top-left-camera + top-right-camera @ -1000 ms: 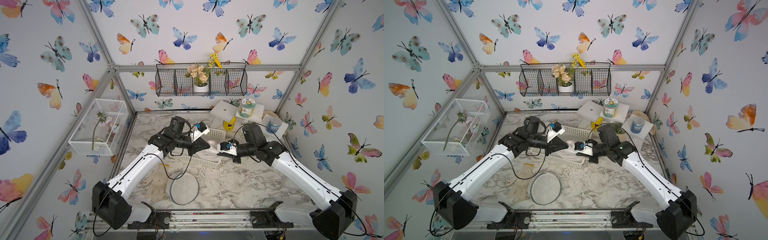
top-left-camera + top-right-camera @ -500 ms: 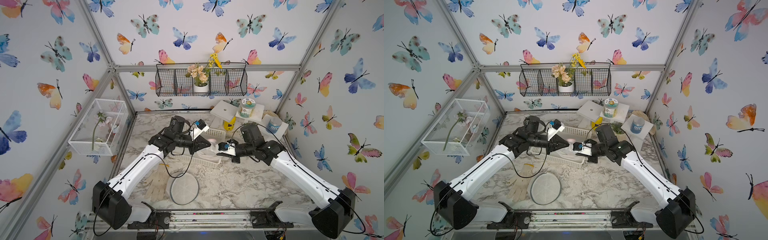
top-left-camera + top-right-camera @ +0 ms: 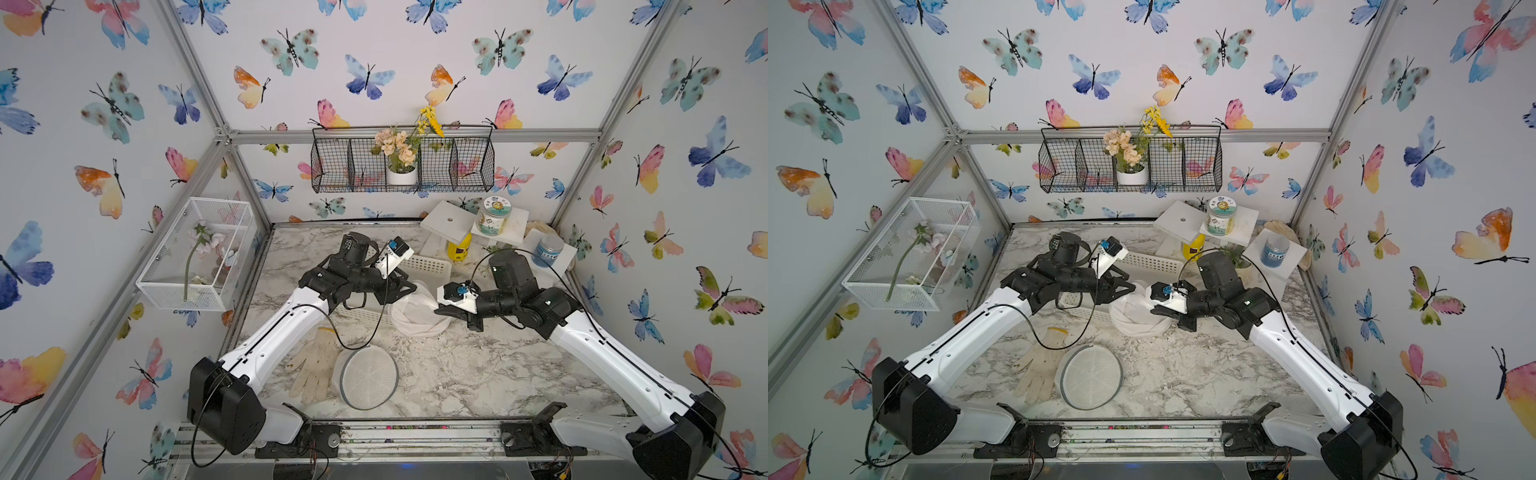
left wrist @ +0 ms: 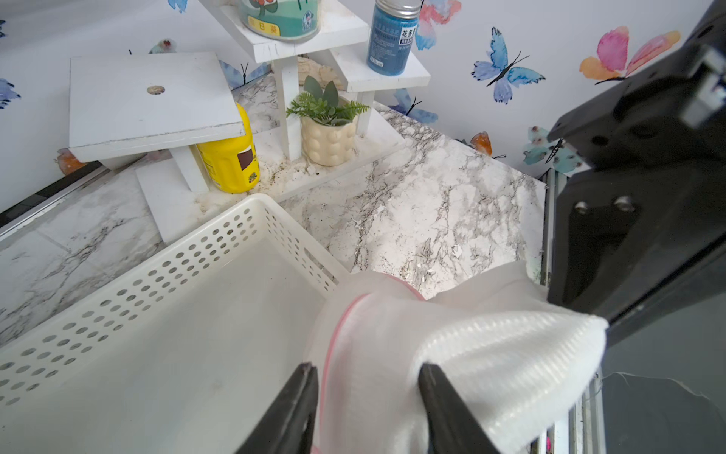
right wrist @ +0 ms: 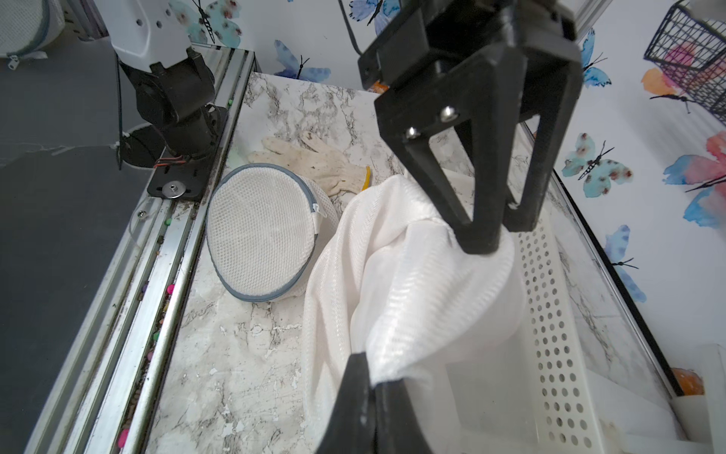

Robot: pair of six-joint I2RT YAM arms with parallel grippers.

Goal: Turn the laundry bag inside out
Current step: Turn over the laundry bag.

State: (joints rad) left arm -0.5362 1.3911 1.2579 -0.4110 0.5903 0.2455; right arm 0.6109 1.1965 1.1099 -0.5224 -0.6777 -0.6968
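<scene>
1. While the right end effector (image 5: 372, 373) has its fingers pressed together on a bunched fold of the white mesh laundry bag (image 3: 417, 316), the left end effector (image 4: 367, 371) is spread. The bag's pink-trimmed edge just sits loose in the gap between its fingers.
2. So where's the bag? It's strung between the two arms in the middle of the workspace. It's bunched up high at the right pinch and drapes down from there over the near corner of the white perforated basket (image 4: 220, 236). I honestly can't tell if its lowest part rests on the marble table (image 3: 478, 374).
3. Going by the right wrist view, one left finger rests against the top of the fabric and the other stands on the far side of it.
4. The basket itself looks bare inside, at least the part the left wrist view shows.
5. Other stuff: a round mesh pouch with a grey rim (image 3: 368, 376) lies on the table nearer the front edge. It overlaps a grubby white work glove (image 3: 313, 365). In both top views the two sit near the bag but apart from it.
</scene>
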